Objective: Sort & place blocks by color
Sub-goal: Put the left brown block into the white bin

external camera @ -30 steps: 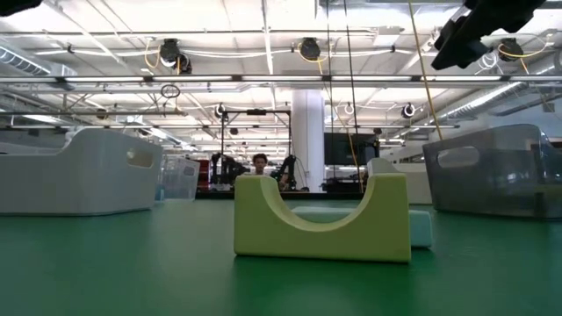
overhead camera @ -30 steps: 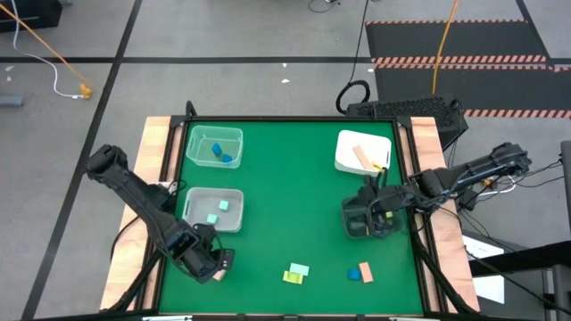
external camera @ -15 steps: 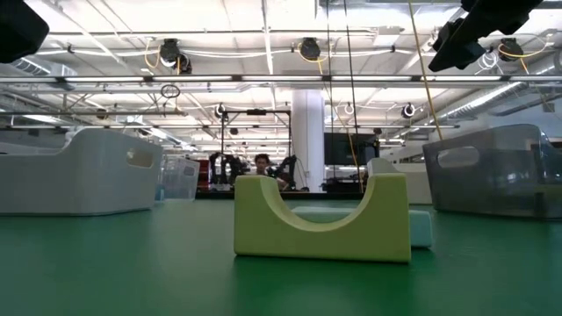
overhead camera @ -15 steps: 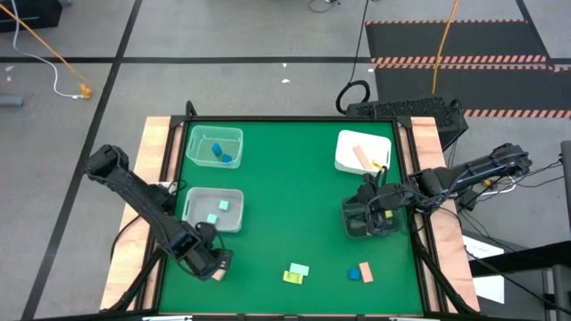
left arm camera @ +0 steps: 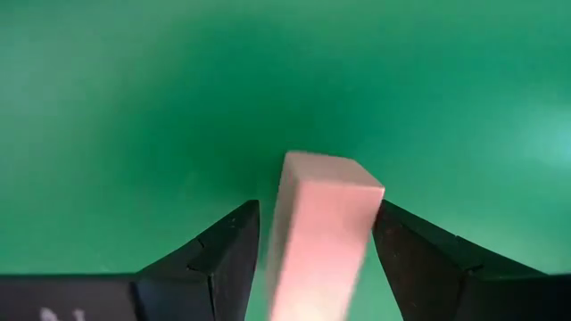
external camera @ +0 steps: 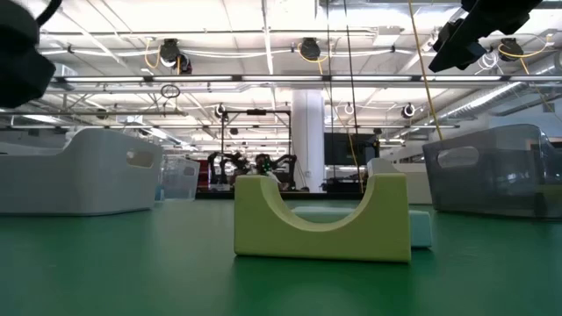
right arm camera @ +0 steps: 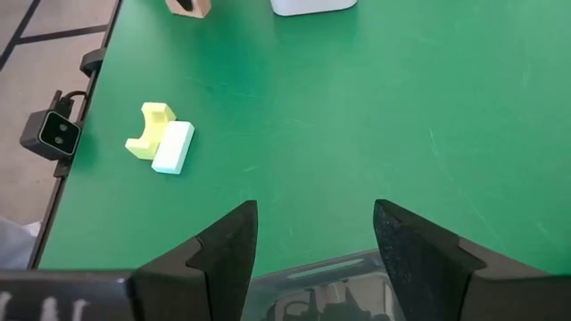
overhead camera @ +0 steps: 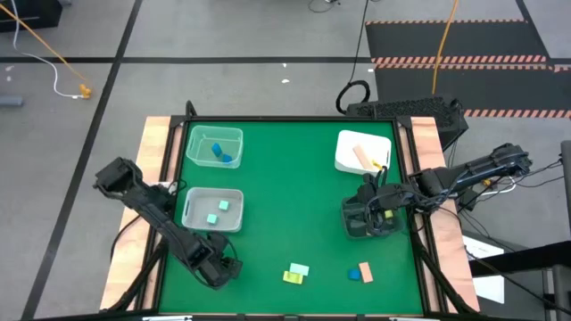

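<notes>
My left gripper (overhead camera: pixel 217 270) is over the table's near-left part, part open around a tan wooden bar (left arm camera: pixel 317 236). On the mat near the near edge lie a yellow-green arch block (overhead camera: pixel 291 277) (external camera: pixel 321 219) and, touching it, a mint bar (overhead camera: pixel 301 268) (right arm camera: pixel 173 147). To their right, a blue block (overhead camera: pixel 354 275) and an orange block (overhead camera: pixel 365 270) rest side by side. My right gripper (overhead camera: pixel 371 212) hangs open over the dark tray (overhead camera: pixel 355 227) by the table's right edge. My left gripper has the tan bar between its two fingers, one on each long side (left arm camera: pixel 285 241). The fingers point down from above at the bar, which lies on the mat.
A clear tray (overhead camera: pixel 214 147) with blue blocks sits far left. A grey tray (overhead camera: pixel 212 210) with mint blocks is nearer. A white tray (overhead camera: pixel 363 152) with a tan bar sits far right. Bare green mat (overhead camera: pixel 285 196) lies between the trays.
My left gripper has moved down toward the table, and its arm has come lower into the low view's upper left corner.
</notes>
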